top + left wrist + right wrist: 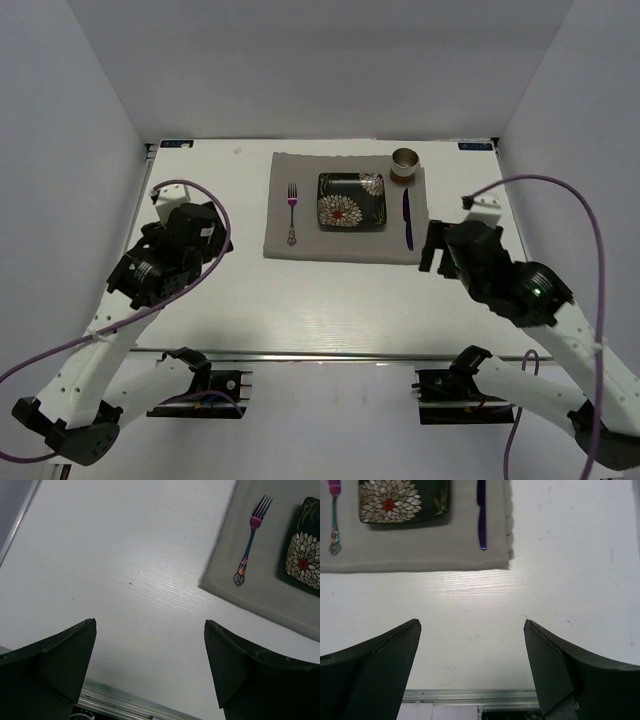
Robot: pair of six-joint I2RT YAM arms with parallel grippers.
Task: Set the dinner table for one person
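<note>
Place setting all but laid: on the large flat white rectangular table, which fills the floor of the white-walled cell in front of both arm bases, a meal for one appears complete.

At far left, the left tool hangs above bare table near the placemat's near-left corner, its two dark fingers spread wide and holding nothing.

On the grey cloth placemat, lying towards the far side of the table, sit in turn one iridescent pink-and-blue metal fork, one black square plate with white chrysanthemum flowers, one round bronze-toned metal cup at the far right corner, and one slim purple knife just beside the plate's right edge. Fork and knife lie parallel, apart from the plate on either side.

At right, the right tool is also spread and empty, over bare table just off the placemat's near-right corner.

Count: one placemat, one fork, one plate, one cup, one knife, two tools.

By the look of it, the laying is done and only the close remains. Any next move would call for both arms to pull clear without brushing the cloth.
</note>
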